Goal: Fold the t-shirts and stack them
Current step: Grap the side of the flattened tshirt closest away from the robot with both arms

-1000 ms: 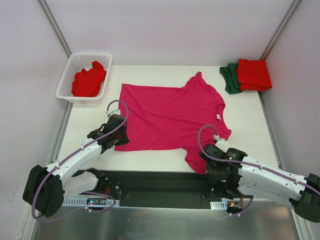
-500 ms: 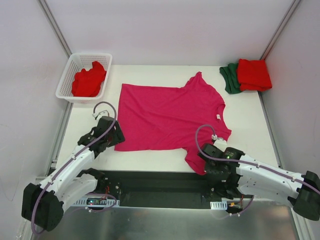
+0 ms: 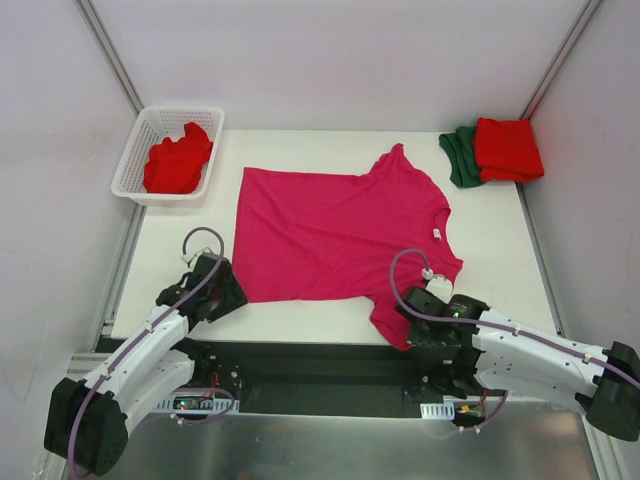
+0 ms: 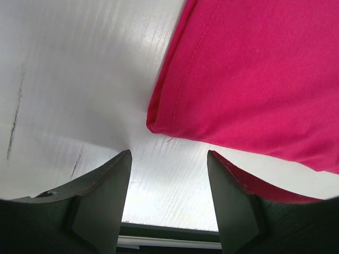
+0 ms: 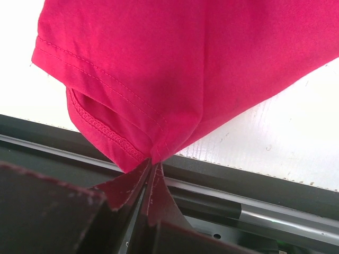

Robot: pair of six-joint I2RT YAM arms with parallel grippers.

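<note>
Big white surface (image 3: 300, 150) with the soft magenta-pink cloth t-shirt (image 3: 330, 225) spread flat across the middle, right hand (image 5: 151, 166) pinched tight on its near-right sleeve, left hand (image 4: 168, 156) spread wide, holding nothing, right by the near-left hem corner.

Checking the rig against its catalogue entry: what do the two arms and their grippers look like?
Both the left arm and right arm have white link shells with black joints and bases. A thin purple cable loops off each wrist and runs along the arm. The left gripper and right gripper have dark, wedge-shaped fingers. No markings are legible.
</note>
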